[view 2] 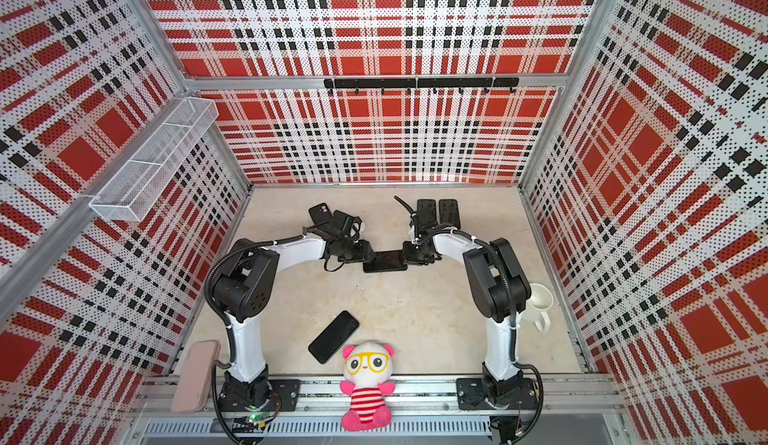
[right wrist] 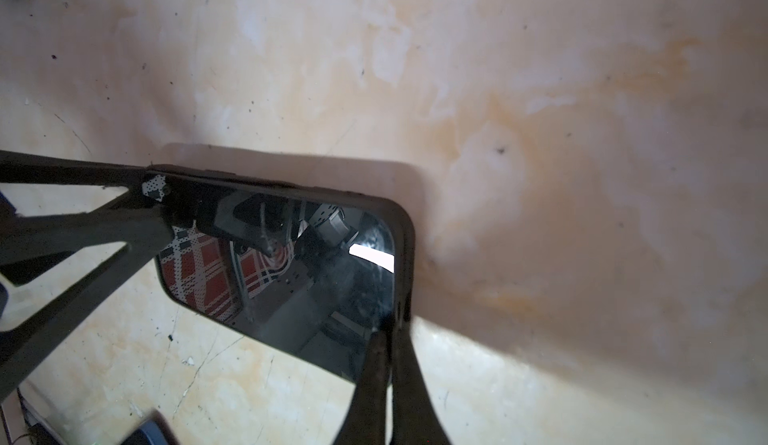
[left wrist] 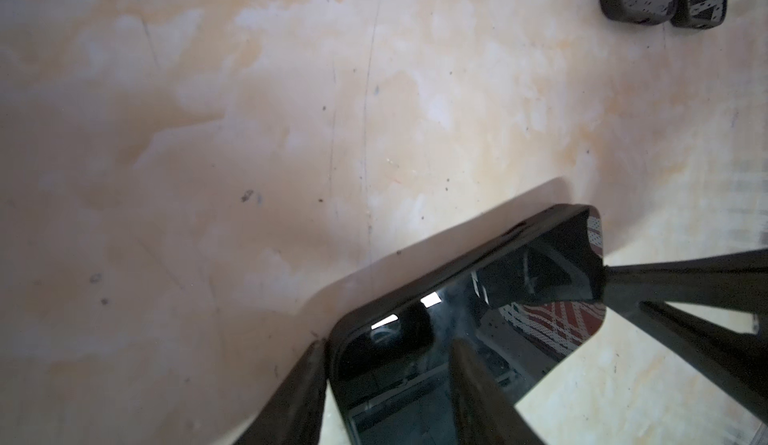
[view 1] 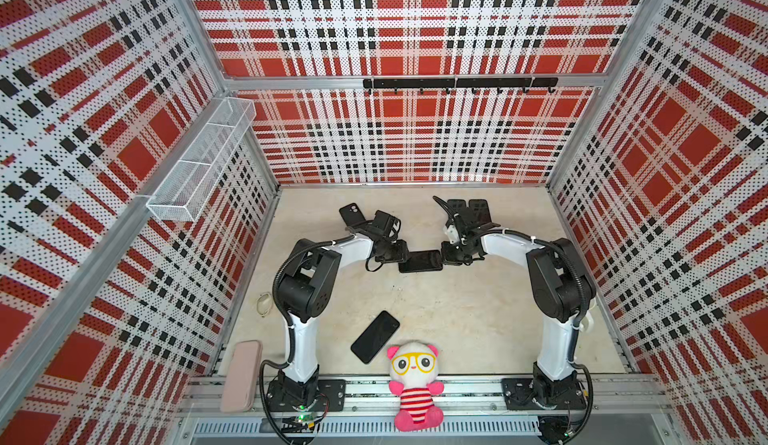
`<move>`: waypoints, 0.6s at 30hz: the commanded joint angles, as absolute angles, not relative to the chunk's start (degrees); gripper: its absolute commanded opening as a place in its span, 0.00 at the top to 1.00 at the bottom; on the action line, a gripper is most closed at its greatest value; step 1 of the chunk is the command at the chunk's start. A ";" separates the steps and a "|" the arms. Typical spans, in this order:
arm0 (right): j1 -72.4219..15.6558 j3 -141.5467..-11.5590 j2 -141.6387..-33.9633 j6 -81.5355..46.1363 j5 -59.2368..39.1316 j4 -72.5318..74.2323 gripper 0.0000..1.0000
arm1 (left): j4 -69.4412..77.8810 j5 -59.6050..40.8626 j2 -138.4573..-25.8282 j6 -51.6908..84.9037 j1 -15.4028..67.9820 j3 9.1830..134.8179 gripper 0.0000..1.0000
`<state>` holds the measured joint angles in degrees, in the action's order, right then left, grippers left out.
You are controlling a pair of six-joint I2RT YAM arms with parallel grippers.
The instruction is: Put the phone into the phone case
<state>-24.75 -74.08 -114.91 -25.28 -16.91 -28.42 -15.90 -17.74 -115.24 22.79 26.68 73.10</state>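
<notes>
Phone (view 1: 420, 261): at mid-table, lying crosswise between the two pincers with its glossy screen up, as both top views show. Phone case (right wrist: 406, 256): black, its rim standing along one long edge and round a corner of the phone in both wrist views; how fully the phone is seated cannot be told. A broad shadow falls on the table (view 1: 478, 318) beyond the rimmed edge, and whether the phone rests on the table or is raised cannot be told. Left gripper (view 1: 400, 254) meets the phone's left end. Its fingers (left wrist: 303, 393) stand apart, one against the case's outer wall at a corner, the other lying on the glass; whether they bear as a clamp cannot be told. Right gripper (view 1: 444, 257) meets the right end, its fingers (right wrist: 374, 372) closed together and nipping the case rim. A spare case (view 1: 352, 214) lies just behind the left wrist, and two dark slabs (view 1: 478, 211) lie side by side just behind the right wrist. Toward the front, bare tabletop runs to a second phone (view 1: 375, 337), askew and well apart, near a plush toy (view 1: 415, 384) seated on the front rail (view 1: 469, 389). Glasses (view 1: 264, 302) lie at the left table edge, a white mug (view 2: 540, 303) stands at the right edge beside the right arm's elbow, and a pink pouch (view 1: 241, 374) lies at the front left corner. Plaid walls (view 1: 395, 144) close the table on three sides.
</notes>
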 commanded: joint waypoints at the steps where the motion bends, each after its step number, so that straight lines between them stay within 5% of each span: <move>1: -33.44 -66.09 -132.42 -24.67 -19.25 -31.54 0.94 | -13.89 -26.48 -118.39 23.09 30.51 72.49 0.50; 18: -35.75 -65.80 -144.13 -24.05 -13.41 -30.95 0.93 | -13.80 -26.45 -118.83 23.22 30.76 72.42 0.52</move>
<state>-27.44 -75.72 -116.33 -25.17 -10.31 -29.87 -15.84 -17.30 -115.35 22.98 26.68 73.10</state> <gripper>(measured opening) 0.067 0.484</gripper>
